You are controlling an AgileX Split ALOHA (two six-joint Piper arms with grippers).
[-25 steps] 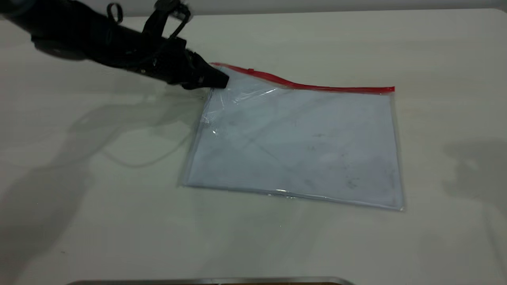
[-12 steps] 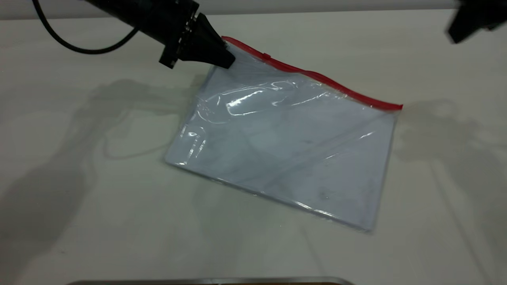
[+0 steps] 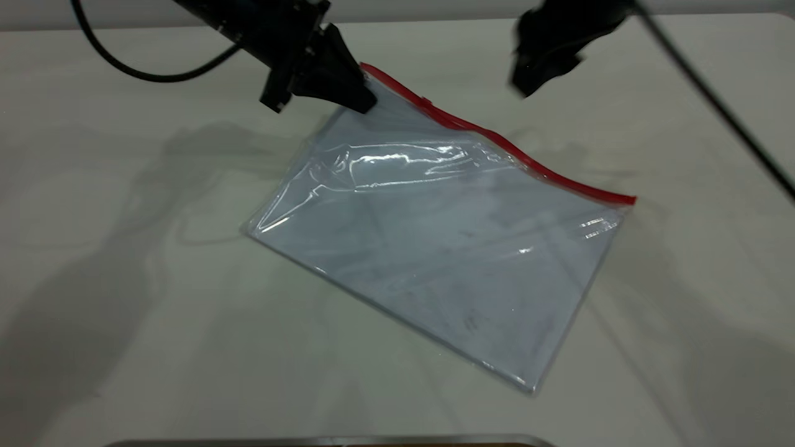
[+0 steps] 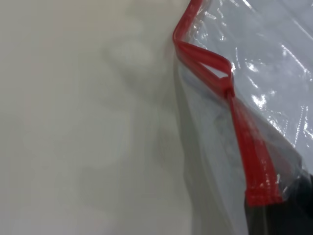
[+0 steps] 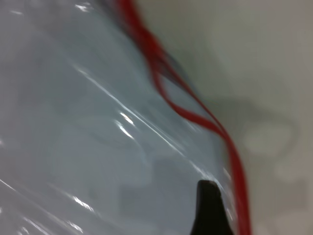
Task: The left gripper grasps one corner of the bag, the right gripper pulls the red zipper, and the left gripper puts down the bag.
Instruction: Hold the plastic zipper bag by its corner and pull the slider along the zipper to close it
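Exterior view: you see the left gripper (image 3: 366,102) pinching the bag's (image 3: 435,248) far-left corner, lifting that corner off the table (image 3: 124,310).
Bag position: tilted, its near corner low toward the table.
Red zipper (image 3: 497,139): runs along the raised far edge; your left wrist view shows it gaping into a loop (image 4: 208,66) near the slider.
Right gripper (image 3: 528,84): hovers above the zipper, apart from it; you cannot tell its finger state.

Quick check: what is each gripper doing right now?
Left gripper: closed on the corner of the bag, lifting it.
Right gripper: above the red zipper, holding nothing.
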